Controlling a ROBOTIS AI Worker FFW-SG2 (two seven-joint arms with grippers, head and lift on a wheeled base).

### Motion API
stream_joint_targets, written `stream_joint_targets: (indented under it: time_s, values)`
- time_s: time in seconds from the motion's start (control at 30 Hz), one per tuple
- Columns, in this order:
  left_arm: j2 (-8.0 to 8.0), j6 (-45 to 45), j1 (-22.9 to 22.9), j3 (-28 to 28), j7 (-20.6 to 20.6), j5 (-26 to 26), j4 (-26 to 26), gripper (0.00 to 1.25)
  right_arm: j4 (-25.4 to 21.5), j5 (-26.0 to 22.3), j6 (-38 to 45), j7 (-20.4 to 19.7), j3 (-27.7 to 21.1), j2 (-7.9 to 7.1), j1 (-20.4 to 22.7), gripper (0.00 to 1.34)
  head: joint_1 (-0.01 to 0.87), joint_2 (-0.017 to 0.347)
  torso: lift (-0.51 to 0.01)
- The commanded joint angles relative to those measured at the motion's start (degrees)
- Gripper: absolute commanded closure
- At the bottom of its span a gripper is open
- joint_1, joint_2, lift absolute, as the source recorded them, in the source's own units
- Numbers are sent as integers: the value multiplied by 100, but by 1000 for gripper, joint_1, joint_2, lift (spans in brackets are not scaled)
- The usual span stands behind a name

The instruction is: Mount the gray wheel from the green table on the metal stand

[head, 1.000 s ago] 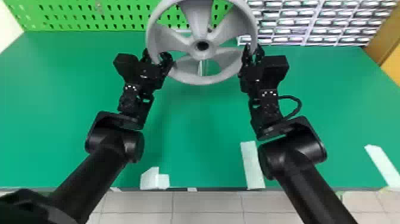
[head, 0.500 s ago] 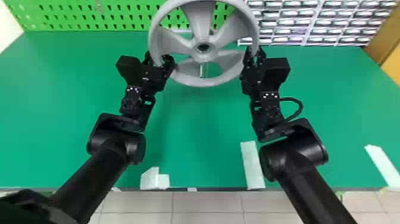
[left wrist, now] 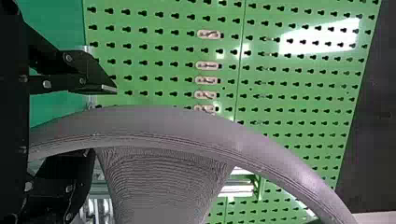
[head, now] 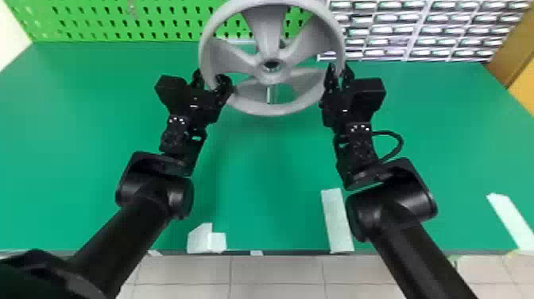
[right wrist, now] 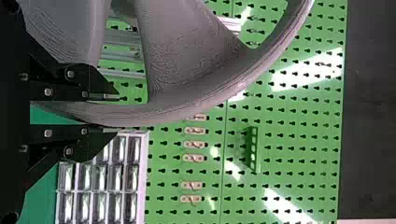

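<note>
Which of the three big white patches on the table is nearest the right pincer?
In the head view, the middle strip, between the stubby patch and the slanted strip; both lie farther from the right pincer.

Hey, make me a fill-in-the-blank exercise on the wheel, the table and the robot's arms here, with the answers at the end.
The wheel is colored ____.
The table and the pegboard are both colored ____.
The wheel's rim passes ____ the two fingers of the right end effector.
In the head view, a black cable loops out beside the robot's ____ arm.
Missing words: gray; green; between; right.
</note>
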Motion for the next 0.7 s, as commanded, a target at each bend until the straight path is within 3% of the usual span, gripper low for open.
stream_joint_targets:
  time_s: [0.0, 0.67]
  values:
    - [-1, -27, -61, 16, 4, -47, 101, 840, 108, 17, -53, -8, 5, 32, -52, 1087, 867, 52, -100]
    - [-54, -62, -176, 34, 47, -161, 224, 840, 196, 43, -62, -8, -22, 41, -157, 1087, 867, 52, -100]
